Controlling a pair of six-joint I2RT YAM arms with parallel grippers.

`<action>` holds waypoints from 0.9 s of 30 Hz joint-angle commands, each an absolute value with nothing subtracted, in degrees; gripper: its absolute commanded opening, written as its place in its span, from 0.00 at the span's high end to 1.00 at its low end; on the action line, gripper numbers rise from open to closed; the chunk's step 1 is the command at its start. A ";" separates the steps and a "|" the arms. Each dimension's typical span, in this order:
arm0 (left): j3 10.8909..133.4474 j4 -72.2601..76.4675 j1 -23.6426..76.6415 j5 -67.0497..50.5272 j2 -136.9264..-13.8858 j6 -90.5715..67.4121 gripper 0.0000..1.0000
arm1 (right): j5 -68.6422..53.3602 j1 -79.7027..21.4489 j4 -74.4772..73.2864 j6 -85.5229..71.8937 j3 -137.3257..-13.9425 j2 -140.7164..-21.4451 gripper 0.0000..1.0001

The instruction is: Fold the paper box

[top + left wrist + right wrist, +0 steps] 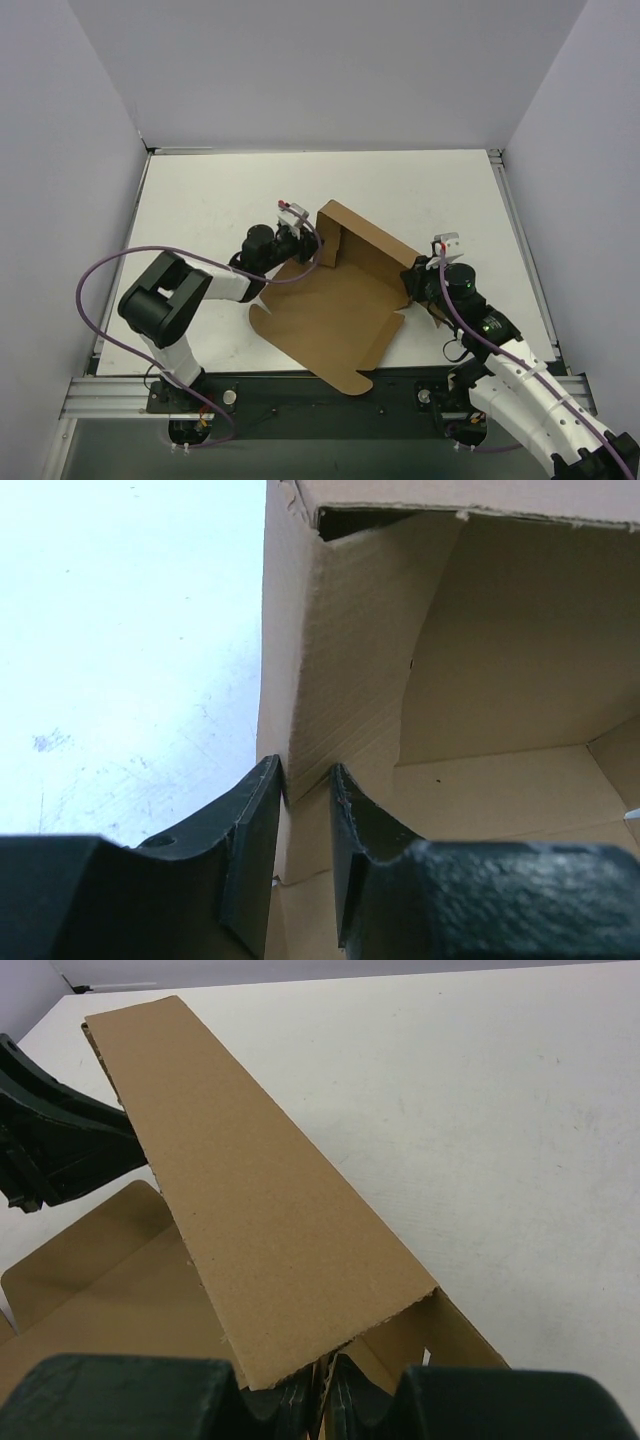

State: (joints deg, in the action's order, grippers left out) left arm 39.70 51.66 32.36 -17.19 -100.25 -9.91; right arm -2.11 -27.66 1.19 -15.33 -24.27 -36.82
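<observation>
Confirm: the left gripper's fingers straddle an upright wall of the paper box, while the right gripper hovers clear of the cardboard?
No. The right gripper is shut on the paper box, pinching an end wall, as the right wrist view shows. The left gripper does straddle an upright wall.

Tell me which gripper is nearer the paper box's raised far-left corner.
Left. The left gripper clamps the paper box's side wall right by that corner; the right gripper pinches the long raised wall's opposite end, away from it.
</observation>
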 commanded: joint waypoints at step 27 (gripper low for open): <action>30.68 44.13 52.30 7.66 -85.10 -7.03 0.35 | -7.99 -28.48 4.04 -15.05 -24.87 -39.55 0.89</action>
State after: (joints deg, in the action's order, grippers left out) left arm 32.45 45.04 52.23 24.84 -90.52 -7.53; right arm -0.40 -28.10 2.66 -18.70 -24.32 -38.57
